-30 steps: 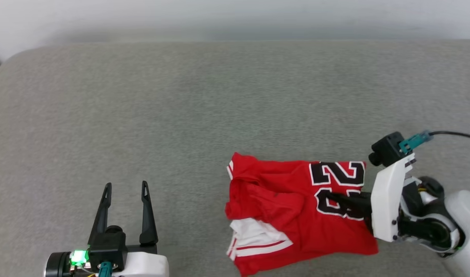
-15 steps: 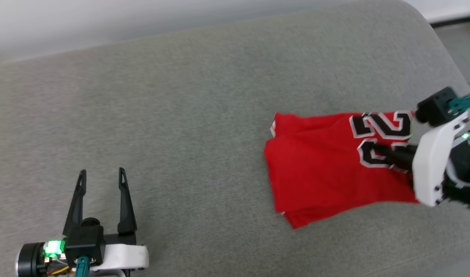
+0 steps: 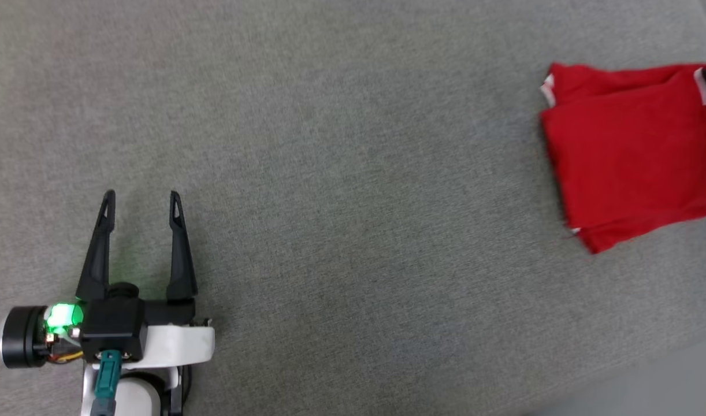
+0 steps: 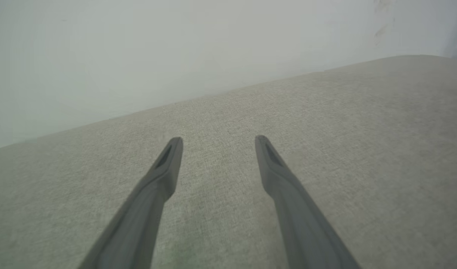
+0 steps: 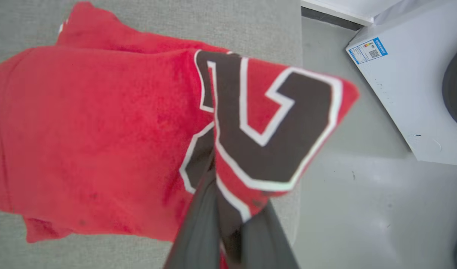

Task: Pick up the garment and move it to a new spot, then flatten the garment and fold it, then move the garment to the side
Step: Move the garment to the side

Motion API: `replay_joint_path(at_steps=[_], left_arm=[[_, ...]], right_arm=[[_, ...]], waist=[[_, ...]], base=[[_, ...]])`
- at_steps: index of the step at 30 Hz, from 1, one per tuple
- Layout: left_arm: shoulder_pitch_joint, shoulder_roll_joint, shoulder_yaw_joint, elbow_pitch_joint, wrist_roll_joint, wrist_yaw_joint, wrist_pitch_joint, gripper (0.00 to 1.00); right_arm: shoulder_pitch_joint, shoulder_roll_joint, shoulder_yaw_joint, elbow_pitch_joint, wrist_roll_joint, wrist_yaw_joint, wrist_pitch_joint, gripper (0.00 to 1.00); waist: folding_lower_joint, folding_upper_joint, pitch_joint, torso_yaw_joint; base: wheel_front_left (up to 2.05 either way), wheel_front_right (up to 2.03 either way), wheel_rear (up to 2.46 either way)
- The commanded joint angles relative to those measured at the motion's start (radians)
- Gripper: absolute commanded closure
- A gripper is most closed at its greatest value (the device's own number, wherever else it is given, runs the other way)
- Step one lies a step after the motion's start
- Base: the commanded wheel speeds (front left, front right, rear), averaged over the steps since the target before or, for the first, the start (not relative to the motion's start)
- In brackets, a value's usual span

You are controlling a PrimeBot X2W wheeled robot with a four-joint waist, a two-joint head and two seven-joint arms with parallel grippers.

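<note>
Grey cloth-covered worktop (image 3: 353,144), pale wall (image 4: 138,56) behind. Your right fingers (image 5: 198,231) are clamped on the numbered corner of the red shirt (image 3: 624,150), which lies folded at the worktop's right edge. It's light, soft and floppy, so the layers may slide apart; grip through every layer. Your left fingers (image 3: 178,248) stand apart, empty.

Grey woven surface (image 3: 353,173); pale wall (image 4: 138,45) stood behind; grey floor (image 5: 355,209) held white cabinet (image 5: 408,93) bearing blue-edged label (image 5: 367,50).
</note>
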Motion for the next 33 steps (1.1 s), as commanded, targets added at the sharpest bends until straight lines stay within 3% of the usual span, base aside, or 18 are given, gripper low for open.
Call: replay_joint_path(at_steps=[1, 10, 19, 20, 21, 26, 33], left_arm=[[-0.021, 0.008, 0.0, -0.01, 0.003, 0.004, -0.002, 0.0], [-0.067, 0.033, -0.006, -0.054, 0.007, 0.014, -0.002, 0.0], [-0.075, 0.044, -0.026, -0.09, 0.008, 0.042, -0.001, 0.0], [-0.072, 0.042, -0.028, -0.09, 0.005, 0.047, -0.001, 0.0], [-0.068, 0.038, -0.031, -0.089, 0.001, 0.05, -0.001, 0.0], [-0.047, 0.015, -0.057, -0.077, -0.008, 0.062, -0.002, 0.0], [0.004, -0.023, -0.076, -0.052, -0.025, 0.083, -0.002, 0.0]], right_arm=[[-0.031, 0.002, -0.02, 0.034, -0.003, -0.001, -0.01, 1.0], [-0.116, -0.001, -0.113, 0.235, -0.062, -0.001, -0.064, 1.0], [-0.157, 0.066, -0.177, 0.386, -0.12, -0.001, -0.118, 1.0], [-0.161, 0.075, -0.184, 0.402, -0.127, -0.001, -0.124, 0.76], [-0.167, 0.078, -0.192, 0.42, -0.141, -0.001, -0.131, 0.0], [-0.182, 0.078, -0.23, 0.503, -0.238, -0.001, -0.214, 0.0], [-0.192, 0.103, -0.317, 0.539, -0.419, -0.001, -0.512, 0.0]], waist=[[-0.0002, 0.0, 0.054, 0.009], [-0.0002, 0.0, 0.156, 0.04], [-0.0002, 0.0, 0.175, 0.056], [-0.0002, 0.0, 0.169, 0.056], [-0.0002, 0.0, 0.161, 0.056], [-0.0002, 0.0, 0.084, 0.081], [-0.0002, 0.0, -0.055, 0.122]], base=[[0.0, 0.0, 0.0], [0.0, 0.0, 0.0], [0.0, 0.0, 0.0], [0.0, 0.0, 0.0], [0.0, 0.0, 0.0], [0.0, 0.0, 0.0], [0.0, 0.0, 0.0]])
